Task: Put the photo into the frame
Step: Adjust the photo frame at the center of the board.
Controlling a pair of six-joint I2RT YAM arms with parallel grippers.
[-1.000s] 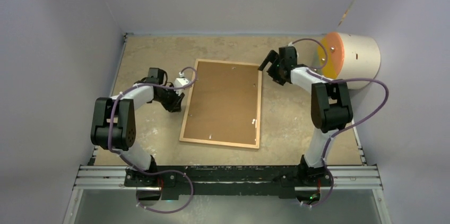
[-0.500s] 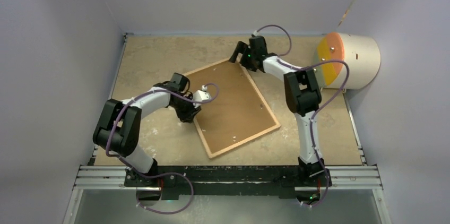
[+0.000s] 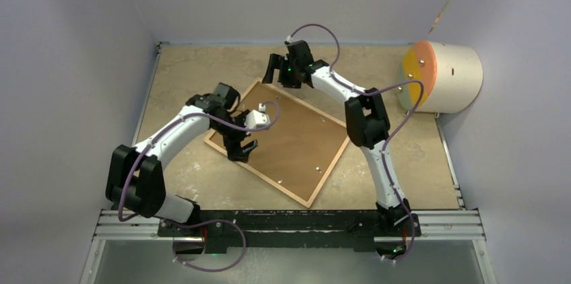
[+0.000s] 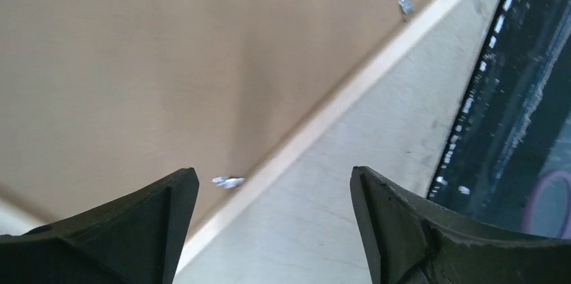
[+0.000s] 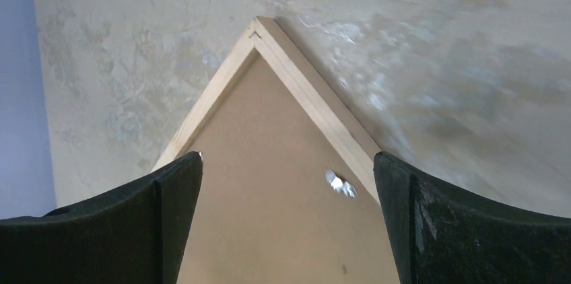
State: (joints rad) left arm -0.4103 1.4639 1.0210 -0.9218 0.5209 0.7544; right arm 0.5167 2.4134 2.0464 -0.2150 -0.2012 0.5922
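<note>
- Lying face down and askew on the desk (image 3: 188, 75), the frame (image 3: 330, 171) shows only its brown backing board (image 3: 296, 143) inside the light wooden strips
- No print shows in any view; whether the photo already sits beneath the board cannot be told
- Left jaws stand wide and empty over the frame's near-left edge, close to a small metal tab (image 4: 229, 181)
- Right jaws stand wide and empty above the far corner, another tab (image 5: 340, 184) just below
- Step in hand, as I judge: working the frame's back, tabs probably next
- Next move calls for a fine push on one tab while the other arm steadies the frame against sliding
</note>
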